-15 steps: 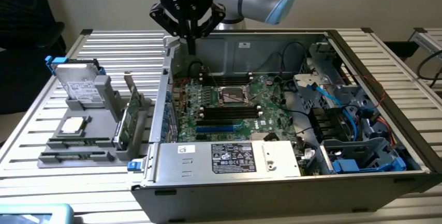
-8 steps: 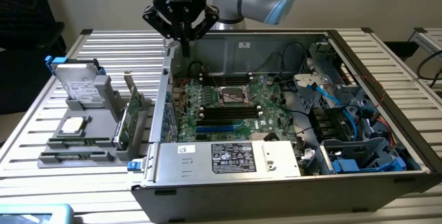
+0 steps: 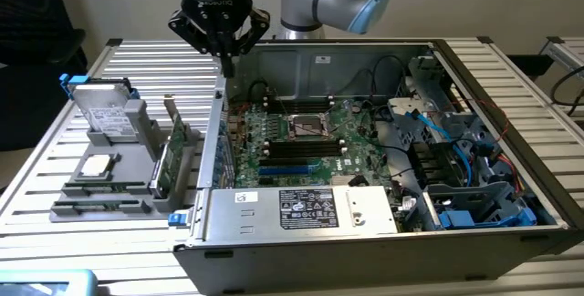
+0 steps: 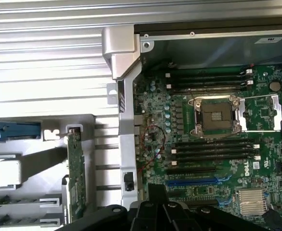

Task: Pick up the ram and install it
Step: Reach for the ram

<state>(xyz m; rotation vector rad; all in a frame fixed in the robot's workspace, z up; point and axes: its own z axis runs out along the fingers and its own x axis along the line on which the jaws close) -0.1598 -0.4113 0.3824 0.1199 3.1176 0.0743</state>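
- A slatted metal table [image 3: 137,57] holds an open computer case [image 3: 365,255], seen from above.
- The gripper [image 3: 224,60] hangs over the case's far corner on the exterior view's left, just above the wall. Its fingers are pressed together and grip nothing.
- The ram [image 3: 105,188] stands on edge in a grey holder [image 3: 137,122] on the table, outside the case on the exterior view's left. It is well apart from the gripper.
- A second stick [image 3: 96,207] lies just beside the ram in the next groove; the two look alike.
- The holder also carries a hard drive [image 3: 102,108], a square processor [image 3: 96,166] and a green card [image 3: 174,149] standing on edge beside the case wall.
- Inside the case, the motherboard [image 3: 356,122] shows a bare socket [image 3: 310,126] with dark memory slots [image 3: 301,149] on both sides of it.
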